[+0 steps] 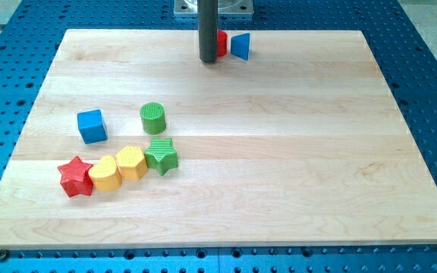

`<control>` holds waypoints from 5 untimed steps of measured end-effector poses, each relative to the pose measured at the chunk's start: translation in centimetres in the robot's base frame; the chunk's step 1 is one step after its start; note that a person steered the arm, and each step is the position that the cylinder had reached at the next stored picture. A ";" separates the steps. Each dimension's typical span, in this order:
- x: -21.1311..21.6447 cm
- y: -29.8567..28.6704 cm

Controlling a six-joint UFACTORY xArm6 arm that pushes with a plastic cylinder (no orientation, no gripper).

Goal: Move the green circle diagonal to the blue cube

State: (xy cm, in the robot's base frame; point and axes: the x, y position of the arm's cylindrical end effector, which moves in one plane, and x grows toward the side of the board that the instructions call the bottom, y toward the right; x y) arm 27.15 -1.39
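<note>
The green circle (152, 118) stands on the wooden board, left of centre. The blue cube (92, 126) sits to its left, slightly lower in the view, with a gap between them. My tip (208, 61) is near the view's top centre, far above and to the right of both blocks, touching neither. It stands just left of a small red block (222, 42).
A blue triangular block (240, 45) sits right of the red one at the top. Below the green circle, a row runs from the red star (75, 177) through the yellow heart (105, 174) and yellow hexagon (131, 162) to the green star (161, 155). Board edge (218, 244).
</note>
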 end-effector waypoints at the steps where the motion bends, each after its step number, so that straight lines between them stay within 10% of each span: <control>1: 3.1 0.2; 3: 18.6 -4.8; 5: 15.8 -10.5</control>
State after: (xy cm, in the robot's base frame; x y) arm 42.92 -11.88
